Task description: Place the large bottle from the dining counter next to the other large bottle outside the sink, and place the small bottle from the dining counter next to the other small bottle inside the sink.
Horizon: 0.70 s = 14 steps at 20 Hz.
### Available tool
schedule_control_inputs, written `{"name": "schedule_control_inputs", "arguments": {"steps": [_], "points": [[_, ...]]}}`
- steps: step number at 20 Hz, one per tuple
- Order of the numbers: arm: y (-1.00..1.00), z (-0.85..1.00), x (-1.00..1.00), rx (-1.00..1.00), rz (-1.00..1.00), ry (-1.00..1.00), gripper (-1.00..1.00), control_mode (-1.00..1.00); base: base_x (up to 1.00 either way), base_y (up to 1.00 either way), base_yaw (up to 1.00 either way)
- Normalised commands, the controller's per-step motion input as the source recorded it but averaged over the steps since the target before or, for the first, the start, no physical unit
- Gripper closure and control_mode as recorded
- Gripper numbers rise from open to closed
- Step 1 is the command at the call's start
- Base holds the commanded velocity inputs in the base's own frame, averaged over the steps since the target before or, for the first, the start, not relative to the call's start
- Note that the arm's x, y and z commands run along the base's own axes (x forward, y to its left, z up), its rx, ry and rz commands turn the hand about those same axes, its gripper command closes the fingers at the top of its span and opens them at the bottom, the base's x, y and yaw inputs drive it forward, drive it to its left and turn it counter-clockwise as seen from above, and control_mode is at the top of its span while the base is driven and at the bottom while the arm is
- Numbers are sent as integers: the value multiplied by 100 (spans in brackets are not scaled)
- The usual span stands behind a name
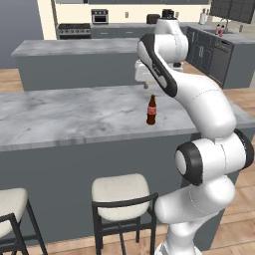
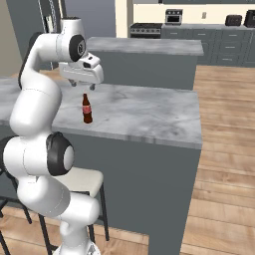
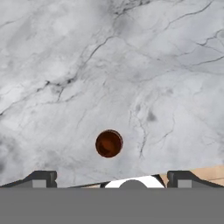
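The small bottle (image 1: 152, 110), dark brown with a red label and a dark brown cap, stands upright on the dining counter (image 1: 74, 117) near its right end. My gripper (image 2: 84, 85) hangs open just above the bottle (image 2: 87, 109), pointing straight down. In the hand view the bottle's round cap (image 3: 108, 143) lies between and a little ahead of my fingertips (image 3: 41, 178), with clear room on both sides. Two pinkish bottles (image 1: 219, 30) stand on the far right worktop, too small to tell apart. The sink basin and the other small bottle are hidden.
Pale-cushioned stools (image 1: 121, 191) stand under the counter's near side. Beyond the counter is a second marble island (image 1: 74, 47), with dark cabinets and a stove (image 1: 74, 30) along the back wall. Wooden floor (image 2: 224, 99) opens to the right of the counter's end.
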Motion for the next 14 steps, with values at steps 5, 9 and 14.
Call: {"name": "schedule_control_inputs", "arguments": {"steps": [5, 9, 14], "points": [[13, -3, 0, 0, 0, 0, -100, -100, 0, 0, 0], [8, -10, 4, 0, 0, 1, -100, -100, 0, 0, 0], [-9, -1, 0, 0, 0, 1, -100, -100, 0, 0, 0]]}}
